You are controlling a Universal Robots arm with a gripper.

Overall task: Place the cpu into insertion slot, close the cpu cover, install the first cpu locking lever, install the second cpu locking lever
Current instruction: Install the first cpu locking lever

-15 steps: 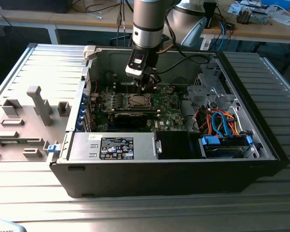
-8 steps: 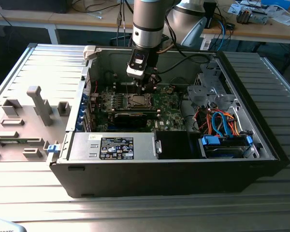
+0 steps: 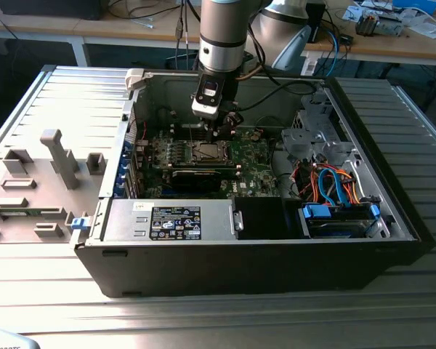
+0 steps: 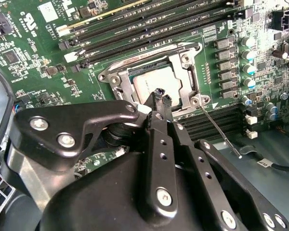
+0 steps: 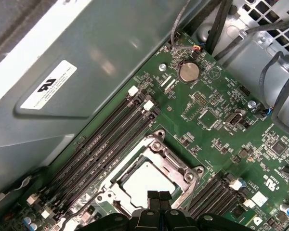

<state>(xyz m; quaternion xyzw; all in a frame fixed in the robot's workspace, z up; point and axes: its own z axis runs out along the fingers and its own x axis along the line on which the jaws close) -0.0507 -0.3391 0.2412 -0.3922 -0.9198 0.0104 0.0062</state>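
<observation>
The cpu (image 4: pixel 151 83) lies flat in the insertion slot (image 3: pixel 208 151) in the middle of the green motherboard, its silvery top showing through the square opening of the cpu cover (image 4: pixel 185 72). The cover rests down around the chip in both wrist views, cpu (image 5: pixel 145 181) and cover (image 5: pixel 169 155). A thin metal locking lever (image 4: pixel 219 130) sticks out from one socket corner, away from the frame. My gripper (image 4: pixel 161 97) hangs just above the socket's edge with its fingertips (image 5: pixel 153 196) pressed together and nothing between them. From outside, the gripper (image 3: pixel 219 133) hovers over the socket.
The open computer case (image 3: pixel 392 211) encloses the board with tall metal walls. Long black memory slots (image 5: pixel 106 144) flank the socket. Orange and blue cables (image 3: pixel 334 182) and a drive bay sit at the exterior view's right; grey fixtures (image 3: pixel 58 156) stand outside at the left.
</observation>
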